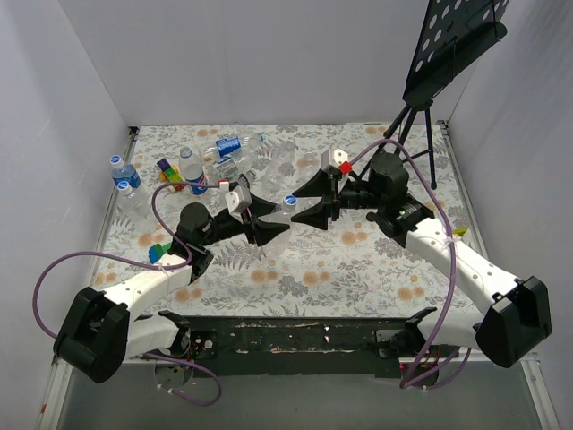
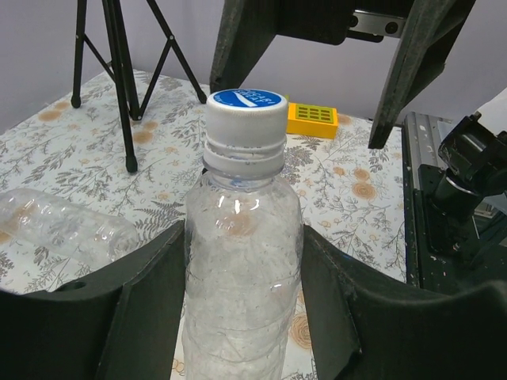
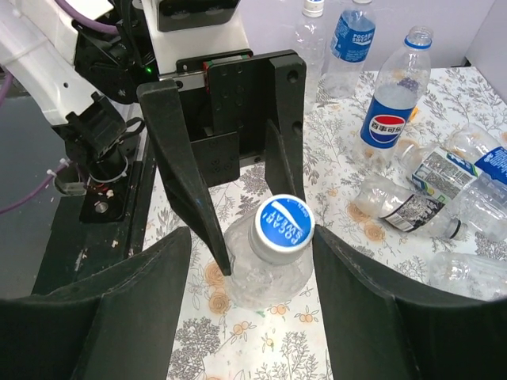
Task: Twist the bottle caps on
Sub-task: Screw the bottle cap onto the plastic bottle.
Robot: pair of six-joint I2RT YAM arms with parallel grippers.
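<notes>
A clear bottle is held upright above the table's middle with my left gripper shut on its body, a finger pressed on each side. A blue-topped bottle cap sits on its neck. Seen from the right wrist, the cap lies between the jaws of my right gripper, which is open: the right finger is at the cap's edge and the left finger stands well clear. From above, the cap shows between the left gripper and the right gripper.
Several more bottles lie and stand at the back left, some capped. A Pepsi bottle stands near crushed ones. A black tripod stand rises at the back right. A yellow block and a green-and-blue toy lie nearby.
</notes>
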